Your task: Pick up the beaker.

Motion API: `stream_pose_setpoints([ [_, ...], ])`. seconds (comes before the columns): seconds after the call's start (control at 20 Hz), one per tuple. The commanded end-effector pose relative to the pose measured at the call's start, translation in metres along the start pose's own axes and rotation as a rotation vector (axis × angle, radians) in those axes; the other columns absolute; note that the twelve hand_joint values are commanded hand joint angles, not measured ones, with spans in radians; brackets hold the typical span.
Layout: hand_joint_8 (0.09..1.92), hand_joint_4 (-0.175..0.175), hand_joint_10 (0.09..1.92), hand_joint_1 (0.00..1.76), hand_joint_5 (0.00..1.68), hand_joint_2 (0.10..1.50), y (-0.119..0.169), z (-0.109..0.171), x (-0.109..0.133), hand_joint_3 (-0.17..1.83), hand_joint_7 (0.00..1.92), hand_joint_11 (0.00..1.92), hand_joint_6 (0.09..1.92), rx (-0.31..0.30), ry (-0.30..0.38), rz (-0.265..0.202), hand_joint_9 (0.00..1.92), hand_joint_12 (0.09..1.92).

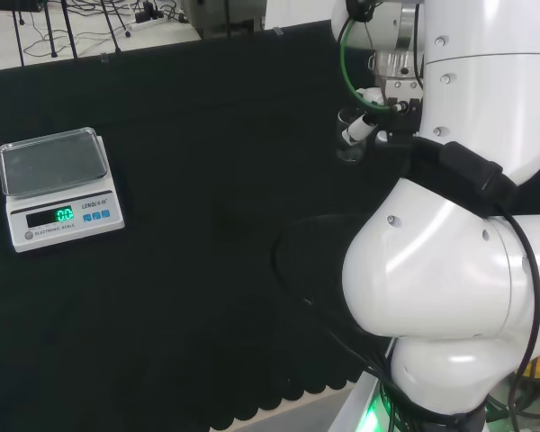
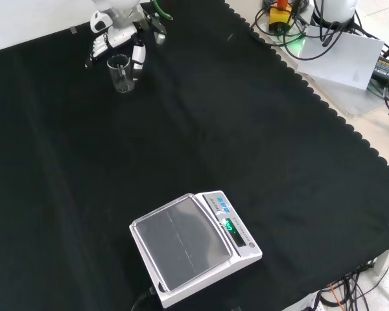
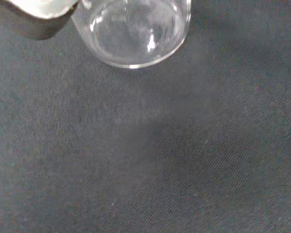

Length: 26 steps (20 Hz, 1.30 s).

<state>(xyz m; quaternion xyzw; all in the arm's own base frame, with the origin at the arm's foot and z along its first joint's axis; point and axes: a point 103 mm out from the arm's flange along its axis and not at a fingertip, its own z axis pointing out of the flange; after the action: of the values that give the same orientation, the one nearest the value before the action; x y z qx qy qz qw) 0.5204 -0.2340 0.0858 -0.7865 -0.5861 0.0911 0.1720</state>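
A small clear glass beaker (image 2: 122,75) stands upright at the far left of the cloth in the front view. The black and white hand (image 2: 110,40) comes down over it. One finger (image 2: 137,59) lies against its right side and other fingers (image 2: 96,50) stand open to its left. In the head view the beaker (image 1: 348,137) shows just left of the arm's white links, with a fingertip (image 1: 360,131) on it. Close up in the wrist view, the beaker's round base (image 3: 132,33) sits beside a blurred part of the hand (image 3: 39,14). Whether the base rests on the cloth I cannot tell.
A white digital scale (image 2: 193,247) with a grey pan sits near the front edge of the cloth in the front view, and at the left (image 1: 58,184) in the head view. Cables and a power unit (image 2: 324,26) lie beyond the cloth's scalloped edge.
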Motion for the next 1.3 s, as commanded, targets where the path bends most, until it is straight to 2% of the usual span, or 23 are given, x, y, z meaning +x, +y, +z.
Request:
stream_pose_setpoints([
  [0.05, 0.6, 0.074, 0.87, 0.8, 0.06, 0.74, 0.002, 0.003, 0.004, 0.23, 0.02, 0.0, 0.09, -0.011, -0.001, -0.014, 0.11, 1.1],
  [0.2, 0.67, 0.072, 0.88, 0.83, 0.13, 0.74, 0.003, 0.003, 0.007, 0.29, 0.08, 0.0, 0.09, -0.027, -0.005, -0.015, 0.2, 1.29],
  [0.3, 0.74, 0.067, 0.86, 0.85, 0.22, 0.73, 0.004, 0.004, 0.012, 0.38, 0.18, 0.01, 0.09, -0.041, -0.007, -0.015, 0.33, 1.44],
  [0.4, 0.81, 0.059, 0.85, 0.89, 0.36, 0.73, 0.005, 0.005, 0.016, 0.49, 0.33, 0.2, 0.15, -0.054, -0.001, -0.019, 0.49, 1.45],
  [0.55, 0.92, 0.04, 0.88, 0.96, 0.36, 0.74, 0.006, 0.005, 0.017, 0.62, 0.51, 0.55, 0.88, -0.064, 0.018, -0.025, 0.72, 1.34],
  [0.6, 0.96, 0.033, 0.9, 0.98, 0.35, 0.75, 0.006, 0.004, 0.017, 0.65, 0.54, 0.63, 1.03, -0.063, 0.023, -0.025, 0.77, 1.31],
  [0.7, 1.05, 0.019, 0.96, 1.01, 0.36, 0.76, 0.007, 0.004, 0.016, 0.68, 0.59, 0.76, 1.21, -0.066, 0.031, -0.024, 0.84, 1.27],
  [0.95, 1.25, -0.011, 1.13, 1.06, 0.42, 0.79, 0.008, 0.004, 0.016, 0.72, 0.64, 0.89, 1.35, -0.075, 0.032, -0.022, 0.9, 1.23],
  [1.15, 1.31, -0.024, 1.18, 1.08, 0.46, 0.8, 0.007, -0.001, 0.016, 0.73, 0.65, 0.91, 1.38, -0.079, 0.037, -0.023, 0.91, 1.23],
  [1.3, 1.33, -0.027, 1.2, 1.09, 0.46, 0.8, 0.003, -0.015, 0.017, 0.74, 0.65, 0.91, 1.39, -0.096, 0.034, -0.022, 0.91, 1.23],
])
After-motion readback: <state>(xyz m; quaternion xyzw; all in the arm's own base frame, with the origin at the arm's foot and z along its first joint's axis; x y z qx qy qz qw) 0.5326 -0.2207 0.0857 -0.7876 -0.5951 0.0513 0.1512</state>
